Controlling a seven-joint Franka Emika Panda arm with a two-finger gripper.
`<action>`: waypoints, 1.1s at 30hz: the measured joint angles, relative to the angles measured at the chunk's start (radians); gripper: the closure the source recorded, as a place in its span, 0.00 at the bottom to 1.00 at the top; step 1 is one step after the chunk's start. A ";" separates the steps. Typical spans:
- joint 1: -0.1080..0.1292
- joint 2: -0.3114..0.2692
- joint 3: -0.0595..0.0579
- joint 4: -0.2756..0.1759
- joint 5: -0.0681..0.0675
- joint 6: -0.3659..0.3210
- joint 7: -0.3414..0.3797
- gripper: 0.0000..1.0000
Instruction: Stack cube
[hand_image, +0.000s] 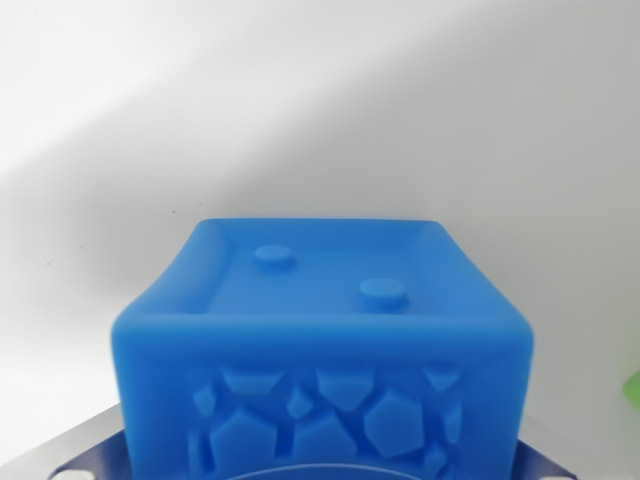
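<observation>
Surface: you see a pale, almost white tabletop (300, 110) filling the upper half of the wrist view, bare and softly shadowed towards the wrist view's left.
Blue cube (325, 350): this is the task's thing, and it fills the lower middle of the view, very close to the camera. Its top face is a shallow recess with a raised rim and two round studs; its near face carries raised polygon shapes.
Gripper: you can make out only dark parts at the bottom corners, on either side of the cube. So you cannot tell whether the fingers are apart, together, or clamped on the cube.
Green object (632, 388): a blurred green sliver sits at the wrist view's right edge, near the cube's level. It may be the other block of the stack, but too little shows for you to say.
Containers: none in view; the cube's recessed top holds nothing beyond its own studs.
Risk, alignment: with the cube blocking most of the view, you would likely be placing blind, and an off-centre set-down could let it tip or slide off.
Risk, grip: if the hold is shallow, the soft-looking rounded edges could let the cube twist on release.
</observation>
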 joint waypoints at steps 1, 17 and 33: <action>0.000 -0.003 0.000 -0.001 0.000 -0.002 0.000 1.00; 0.013 -0.067 -0.013 -0.018 -0.001 -0.047 0.002 1.00; 0.027 -0.165 -0.033 -0.039 -0.017 -0.124 0.013 1.00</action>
